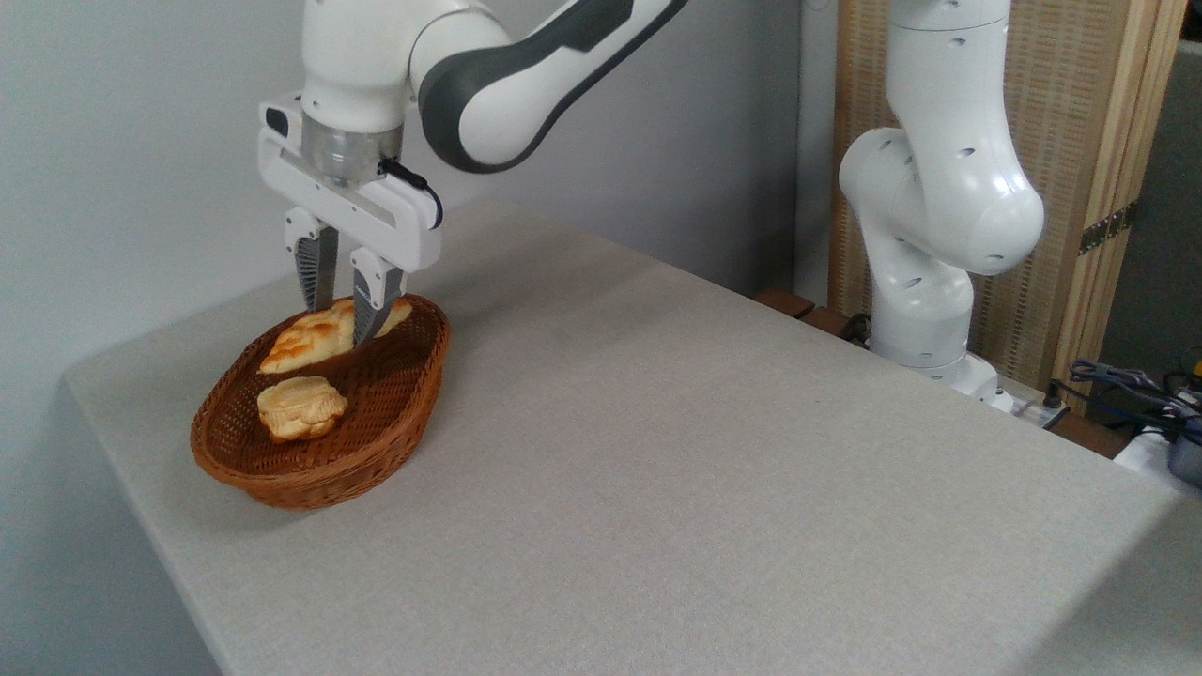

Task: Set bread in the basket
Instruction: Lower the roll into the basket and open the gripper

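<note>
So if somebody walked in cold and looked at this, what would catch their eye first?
Probably the white gripper at upper left, its fingers straddling the long golden bread at the far end of the brown wicker basket. A small pale bun lies in the basket nearer the camera. The rest of the grey table is bare.

Grey cloth-covered table (714, 488) stands against a pale wall (113, 141), with a slatted wooden screen (1080, 122) behind.

A small, pale yellow roundish bun (300, 407) sits at the picture's left. At the far right edge, beyond the table's corner, a tangle of dark cables (1122, 380) lies beside a white plug strip (1028, 406) near the foot of the screen, whose light timber frame carries a dark metal hinge (1106, 230). The wall is plain and unmarked.
</note>
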You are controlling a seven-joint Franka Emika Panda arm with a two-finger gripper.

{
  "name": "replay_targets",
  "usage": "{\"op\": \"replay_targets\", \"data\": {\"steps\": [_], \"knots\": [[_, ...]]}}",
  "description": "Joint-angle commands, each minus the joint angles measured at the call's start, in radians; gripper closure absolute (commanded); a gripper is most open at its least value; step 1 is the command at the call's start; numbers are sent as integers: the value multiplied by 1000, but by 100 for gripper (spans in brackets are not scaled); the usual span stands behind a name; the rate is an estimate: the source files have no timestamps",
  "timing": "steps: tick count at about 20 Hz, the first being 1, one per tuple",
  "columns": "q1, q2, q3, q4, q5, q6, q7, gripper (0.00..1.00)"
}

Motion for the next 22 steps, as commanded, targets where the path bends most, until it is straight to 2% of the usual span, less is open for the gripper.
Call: {"op": "replay_targets", "data": {"steps": [1, 4, 7, 11, 13, 16, 17, 19, 22], "knots": [[-2, 53, -15, 23, -6, 50, -111, 0], [-3, 76, -15, 23, -5, 50, -104, 0], [-5, 85, -16, 21, 39, 49, -104, 0], [-3, 85, -32, 21, 53, 46, -99, 0], [-3, 79, -32, 21, 111, 38, -98, 0], [0, 54, -21, 23, 265, -17, -96, 0], [5, 50, -19, 23, 297, -37, -95, 0], [15, 30, -16, 23, 311, -75, -72, 0], [14, -5, 36, 49, 310, -178, 26, 0]]}}
